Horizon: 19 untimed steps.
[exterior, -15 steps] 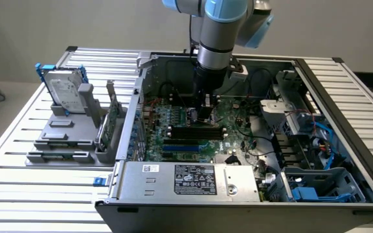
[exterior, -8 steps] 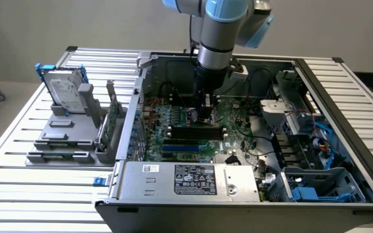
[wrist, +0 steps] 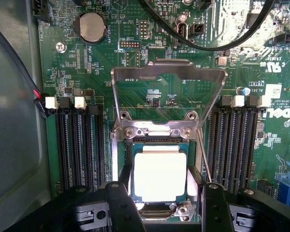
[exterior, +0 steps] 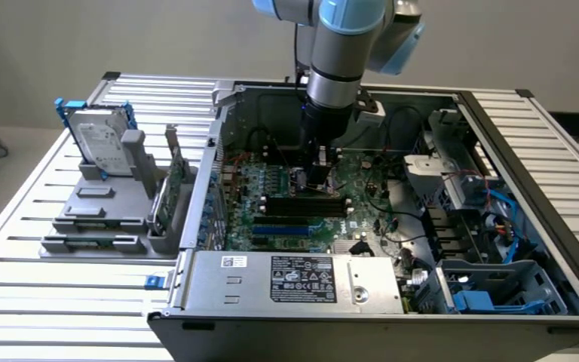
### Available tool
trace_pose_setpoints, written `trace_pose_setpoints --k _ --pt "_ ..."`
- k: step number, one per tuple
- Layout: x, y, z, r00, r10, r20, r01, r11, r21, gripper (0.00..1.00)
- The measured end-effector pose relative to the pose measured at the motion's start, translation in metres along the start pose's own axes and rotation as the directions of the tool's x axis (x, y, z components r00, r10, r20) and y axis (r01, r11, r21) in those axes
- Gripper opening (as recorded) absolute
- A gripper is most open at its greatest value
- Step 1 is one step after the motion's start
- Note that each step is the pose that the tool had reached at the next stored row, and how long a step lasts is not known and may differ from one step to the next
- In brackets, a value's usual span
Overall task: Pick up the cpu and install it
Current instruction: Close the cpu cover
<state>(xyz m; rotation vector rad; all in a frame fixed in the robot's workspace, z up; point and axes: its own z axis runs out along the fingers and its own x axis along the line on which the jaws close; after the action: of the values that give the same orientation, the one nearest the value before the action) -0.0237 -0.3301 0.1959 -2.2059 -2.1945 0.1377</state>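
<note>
The cpu point(wrist: 159, 176), a small square chip with a pale silvery top and a thin green rim, sits level in the metal-framed socket point(wrist: 117, 145) on the green motherboard point(wrist: 87, 63). The socket's load plate point(wrist: 166, 72) stands tipped up and open behind it. My gripper point(wrist: 162, 188) straddles the cpu, with one black finger point(wrist: 121, 203) tight against one side and the other against the opposite side. In the exterior view the gripper point(exterior: 318, 179) points straight down onto the board inside the open computer case point(exterior: 300, 275).
Black memory slots point(wrist: 79, 145) run along both sides of the socket. A coin battery point(wrist: 91, 26) and black cables point(wrist: 208, 43) lie beyond the load plate. Outside the case, a silver hard drive point(exterior: 103, 139) in a blue frame stands in a grey holder point(exterior: 99, 219).
</note>
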Motion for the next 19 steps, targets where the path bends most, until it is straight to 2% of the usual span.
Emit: trace_pose_setpoints --k 19 --pt "0.002 0.0 -0.0001 1.0 0.0 -0.0001 0.0 1.0 0.0006 0.54"
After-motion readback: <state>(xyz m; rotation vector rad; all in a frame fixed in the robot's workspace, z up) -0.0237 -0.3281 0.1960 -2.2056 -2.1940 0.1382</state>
